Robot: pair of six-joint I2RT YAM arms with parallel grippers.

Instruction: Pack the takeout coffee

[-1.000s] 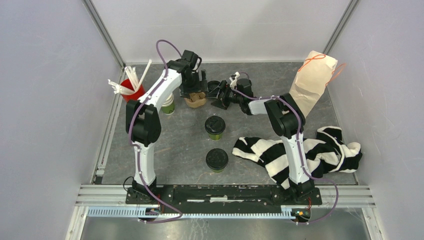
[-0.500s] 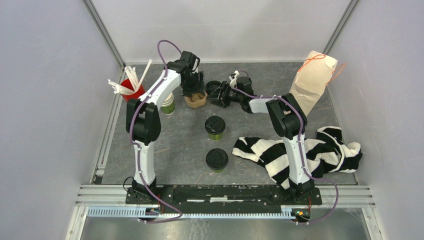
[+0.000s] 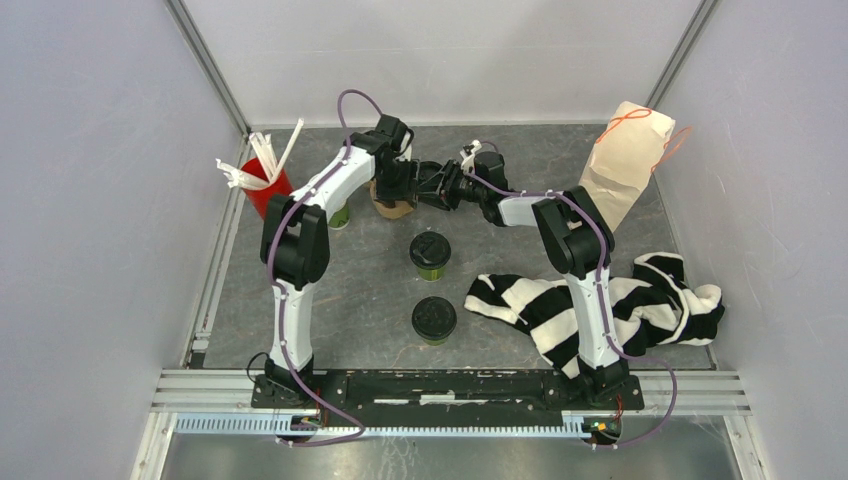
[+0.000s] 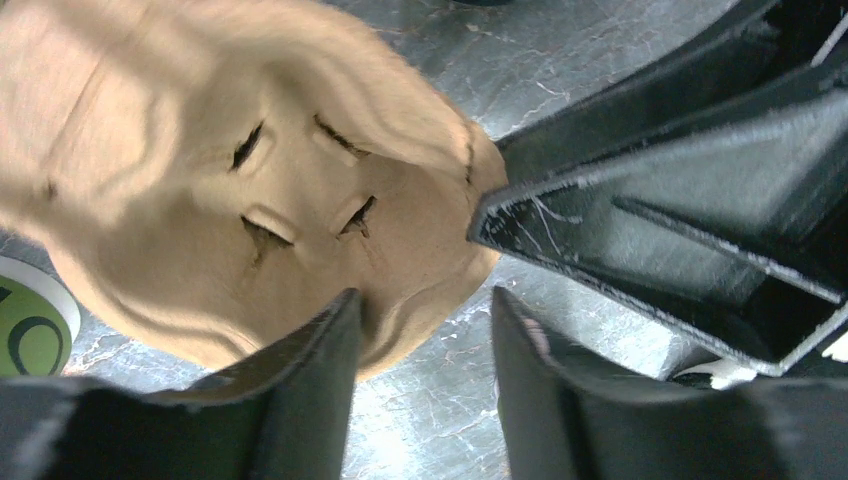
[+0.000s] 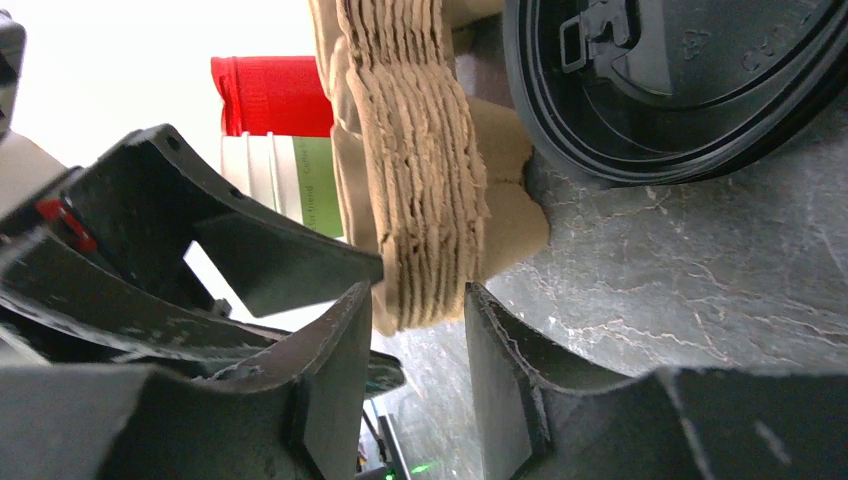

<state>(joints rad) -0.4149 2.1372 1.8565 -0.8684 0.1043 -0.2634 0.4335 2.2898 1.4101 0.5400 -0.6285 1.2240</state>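
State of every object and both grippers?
Far green paper cup: upright, lidded.
Near green paper cup: same.
Brown pulp carrier stack: nested.
Black plastic lid: loose, beside stack.
Brown paper bag: standing.
Red cup: upright, straws inside.
Striped cloth: crumpled.
Left gripper: open by stack.
Right gripper: pinching stack edge.

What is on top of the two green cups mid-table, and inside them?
The far green cup and the near green cup each carry a round black lid. The lids hide their contents.

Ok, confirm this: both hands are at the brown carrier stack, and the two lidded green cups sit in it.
Wrong: the top view shows both cups standing on the table, clear of the carrier stack. Both hands are at that stack.
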